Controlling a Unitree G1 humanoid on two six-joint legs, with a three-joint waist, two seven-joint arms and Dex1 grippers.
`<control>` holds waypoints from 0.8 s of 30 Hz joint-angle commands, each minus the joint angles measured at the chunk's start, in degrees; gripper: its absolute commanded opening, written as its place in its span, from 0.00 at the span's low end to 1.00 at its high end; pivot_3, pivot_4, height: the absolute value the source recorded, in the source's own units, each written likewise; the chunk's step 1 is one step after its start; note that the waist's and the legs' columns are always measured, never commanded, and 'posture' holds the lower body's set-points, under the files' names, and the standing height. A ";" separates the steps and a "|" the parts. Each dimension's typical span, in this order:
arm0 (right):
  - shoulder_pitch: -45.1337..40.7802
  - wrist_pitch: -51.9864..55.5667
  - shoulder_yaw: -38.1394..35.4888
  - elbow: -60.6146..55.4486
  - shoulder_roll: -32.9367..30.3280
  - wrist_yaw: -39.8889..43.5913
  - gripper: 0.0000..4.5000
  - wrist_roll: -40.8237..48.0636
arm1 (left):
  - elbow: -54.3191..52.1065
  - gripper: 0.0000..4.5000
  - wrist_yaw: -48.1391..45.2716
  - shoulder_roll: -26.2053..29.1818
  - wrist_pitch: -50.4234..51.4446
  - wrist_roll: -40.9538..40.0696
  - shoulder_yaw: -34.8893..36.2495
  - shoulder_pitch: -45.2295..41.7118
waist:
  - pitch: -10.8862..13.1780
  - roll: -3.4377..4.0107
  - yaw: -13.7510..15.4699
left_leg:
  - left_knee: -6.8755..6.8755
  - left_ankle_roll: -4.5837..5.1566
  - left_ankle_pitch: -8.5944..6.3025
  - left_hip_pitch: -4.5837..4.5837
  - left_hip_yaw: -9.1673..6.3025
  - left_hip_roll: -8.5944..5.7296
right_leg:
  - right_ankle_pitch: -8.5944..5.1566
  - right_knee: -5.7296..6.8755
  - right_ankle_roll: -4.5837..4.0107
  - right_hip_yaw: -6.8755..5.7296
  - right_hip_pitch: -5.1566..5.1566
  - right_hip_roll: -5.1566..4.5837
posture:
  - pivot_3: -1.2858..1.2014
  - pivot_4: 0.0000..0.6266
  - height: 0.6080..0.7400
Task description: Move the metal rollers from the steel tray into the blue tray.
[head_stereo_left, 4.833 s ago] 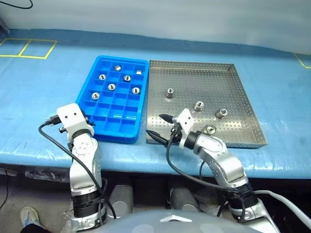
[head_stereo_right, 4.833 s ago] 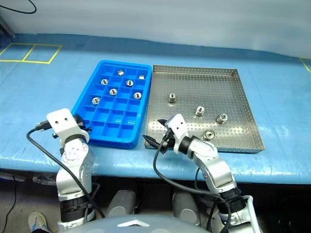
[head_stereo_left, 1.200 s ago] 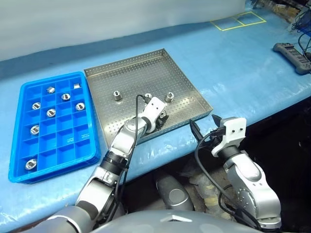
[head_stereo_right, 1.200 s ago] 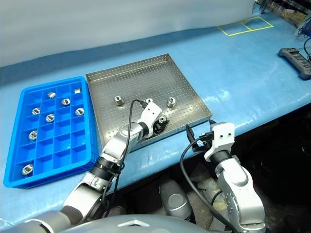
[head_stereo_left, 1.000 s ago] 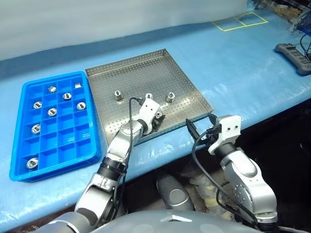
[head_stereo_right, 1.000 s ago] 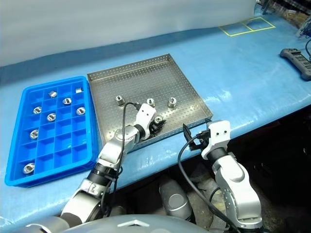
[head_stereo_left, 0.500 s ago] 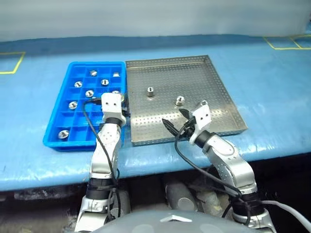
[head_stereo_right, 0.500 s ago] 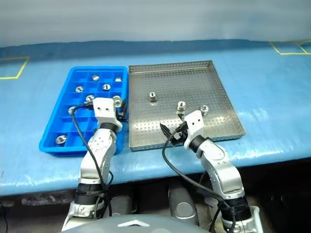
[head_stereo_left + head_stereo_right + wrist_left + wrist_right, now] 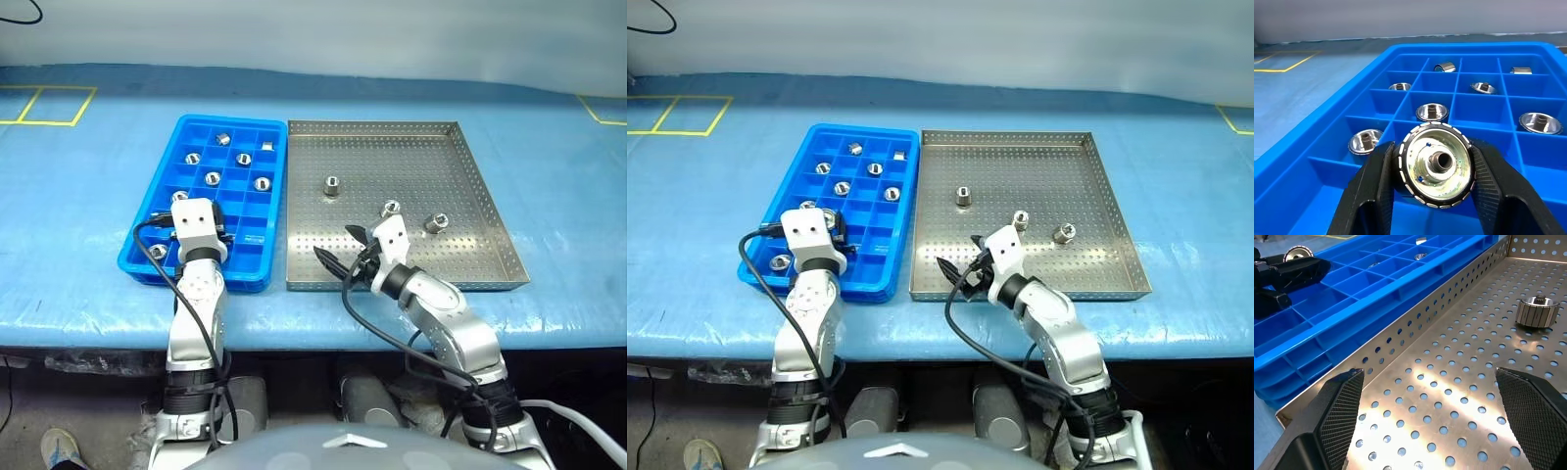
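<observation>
Left gripper [image 9: 1432,196] pinches 1 roller [image 9: 1433,163] over the blue tray [image 9: 147,264]; right gripper [image 9: 343,257] spread wide.
Nearest, the right gripper hovers over the steel tray's [image 9: 495,220] near-left part; 3 rollers [image 9: 332,185] lie further in; 7 more sit in blue tray compartments beyond the left gripper.

Three metal rollers [image 9: 332,185] upright in steel tray [image 9: 460,264], apparently.

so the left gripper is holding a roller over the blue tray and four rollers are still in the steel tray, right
Not four: the left eye view shows three rollers in the steel tray. The rest holds: the left gripper grips a roller over the blue tray.
</observation>
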 commanded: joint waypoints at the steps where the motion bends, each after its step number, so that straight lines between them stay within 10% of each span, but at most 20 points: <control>1: -0.09 -1.12 -0.64 -1.67 0.06 0.00 1.00 0.17 | -0.13 0.42 2.06 -0.60 0.48 0.52 1.05 -0.80 | 0.00 0.00 -0.05 | 0.00 0.00 0.00 0.00 0.00 0.00 | 0.00 0.00 0.00 0.01 0.00 0.00 | 0.54 0.24 1.00; 6: 0.20 -1.35 -0.82 -1.53 -0.03 -0.03 1.00 0.12 | 0.17 0.42 3.31 -1.73 2.06 -0.39 2.33 -0.54 | -0.02 0.01 -0.45 | 0.01 0.00 0.00 0.02 0.02 -0.01 | 0.01 -0.01 0.01 0.01 0.02 -0.02 | 0.54 0.24 1.00; 14: -1.05 -2.35 -0.95 -0.09 0.44 -0.41 1.00 -0.18 | -0.44 0.99 -1.32 -1.46 2.60 -3.71 1.14 -0.78 | -0.04 0.04 -0.61 | 0.00 0.00 0.00 0.05 0.02 -0.01 | 0.01 0.00 0.01 0.01 0.03 -0.01 | 0.54 0.24 1.00; 24: -8.80 -6.89 -1.78 4.34 7.43 -6.75 1.00 -2.80 | -4.51 0.99 -12.85 3.42 -1.38 -7.06 -3.41 0.38 | -0.03 0.03 -0.47 | 0.03 -0.01 0.01 0.04 0.02 0.01 | 0.02 0.02 0.00 0.00 0.03 0.01 | 0.56 0.24 1.00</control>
